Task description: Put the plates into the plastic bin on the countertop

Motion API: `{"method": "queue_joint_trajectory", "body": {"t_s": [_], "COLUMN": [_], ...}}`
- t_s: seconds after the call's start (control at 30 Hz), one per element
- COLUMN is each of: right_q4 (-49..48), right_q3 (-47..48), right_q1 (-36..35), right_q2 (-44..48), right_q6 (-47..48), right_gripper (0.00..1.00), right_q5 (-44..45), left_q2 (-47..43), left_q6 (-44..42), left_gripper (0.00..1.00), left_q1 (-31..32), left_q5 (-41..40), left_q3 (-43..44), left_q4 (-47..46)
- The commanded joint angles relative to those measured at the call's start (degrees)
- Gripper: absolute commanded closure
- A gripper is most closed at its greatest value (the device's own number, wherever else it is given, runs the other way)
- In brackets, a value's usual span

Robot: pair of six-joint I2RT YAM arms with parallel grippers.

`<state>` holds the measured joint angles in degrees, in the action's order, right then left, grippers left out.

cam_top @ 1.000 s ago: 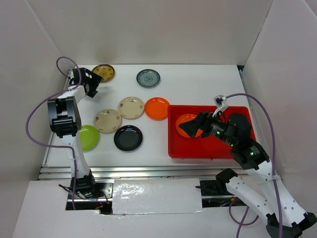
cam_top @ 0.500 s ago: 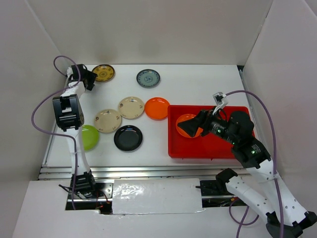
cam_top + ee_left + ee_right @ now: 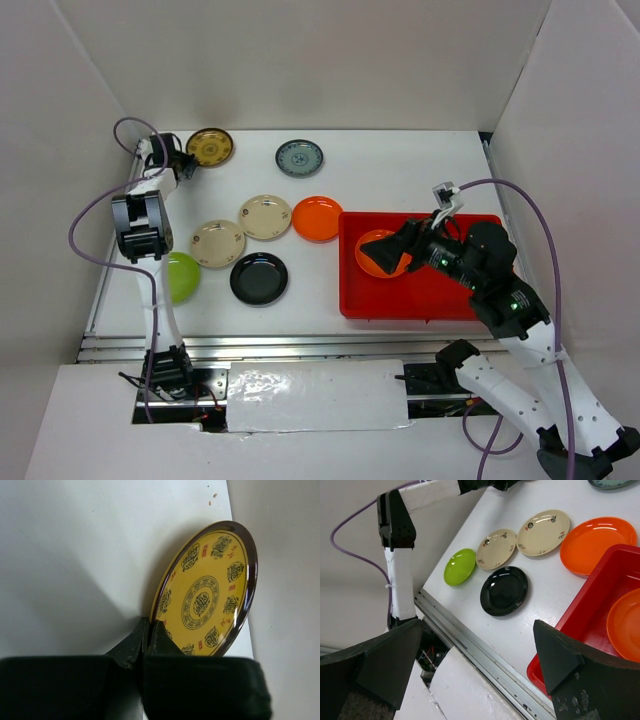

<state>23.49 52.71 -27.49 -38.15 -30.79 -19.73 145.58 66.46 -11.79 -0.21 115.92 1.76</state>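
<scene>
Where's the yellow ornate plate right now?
Top view: the yellow ornate plate sits far left on the countertop, left of the grey-blue plate, left gripper at its rim.

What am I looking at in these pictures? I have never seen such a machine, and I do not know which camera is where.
These are two robot arms bolted at the near edge of a white table. The wide picture comes from a fixed camera above and behind them. The other two come from a camera on each wrist, so each shows its own black fingers.

On the table lie a grey-blue plate, two beige plates, an orange plate, a black plate and a lime green plate. A red bin on the right holds a second orange plate.

The left gripper is closed on the rim of a yellow ornate plate at the far left corner. The right gripper is open over the bin and holds nothing.
</scene>
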Motion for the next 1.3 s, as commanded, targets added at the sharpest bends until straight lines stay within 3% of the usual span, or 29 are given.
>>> {"method": "queue_joint_trajectory", "body": {"t_s": [0.0,0.07,0.1,0.17,0.27,0.43,0.47,0.7,0.87,1.03,1.27], "right_q4": [-0.02,0.42,0.42,0.07,-0.02,-1.77,-1.86,2.43,7.17,10.69,12.29], "right_q3": [3.54,4.15,4.33,4.16,3.89,0.65,0.38,3.62,5.56,7.49,7.50], "right_q1": [0.06,0.15,0.24,0.33,0.68,1.55,2.17,3.32,3.32,3.40,3.58], "right_q2": [0.97,1.24,1.32,1.67,1.41,1.76,1.76,7.20,12.30,14.86,14.86], "right_q6": [1.96,2.22,2.40,2.22,2.22,0.65,0.29,-6.91,-8.76,-8.50,-8.33], "right_gripper": [0.00,0.00,0.00,0.00,0.00,0.00,0.00,0.00,0.00,0.00,0.00], "right_q5": [1.62,2.41,2.67,3.20,3.64,6.71,7.24,17.24,24.72,28.43,27.02], "left_q2": [-4.40,-12.63,-16.17,-27.29,-39.88,-56.16,-56.98,-51.99,-41.97,-32.92,-29.30], "left_q6": [0.51,0.78,0.61,-0.97,-6.83,-17.48,-18.02,-20.84,-21.46,-22.60,-22.69], "left_gripper": [1.00,1.00,1.00,1.00,1.00,1.00,1.00,1.00,1.00,1.00,1.00], "left_q1": [0.19,0.54,1.15,2.03,4.49,13.96,16.95,32.34,42.53,48.52,52.92], "left_q5": [-2.07,-4.09,-4.79,-6.72,-7.17,-9.12,-8.06,4.95,10.47,11.37,8.13], "left_q3": [-5.76,-10.42,-16.71,-26.21,-31.36,-34.97,-34.01,-27.51,-22.94,-19.24,-20.55], "left_q4": [1.93,-0.16,-1.22,-9.80,-15.28,-10.91,-6.29,6.40,7.29,9.75,10.63]}}
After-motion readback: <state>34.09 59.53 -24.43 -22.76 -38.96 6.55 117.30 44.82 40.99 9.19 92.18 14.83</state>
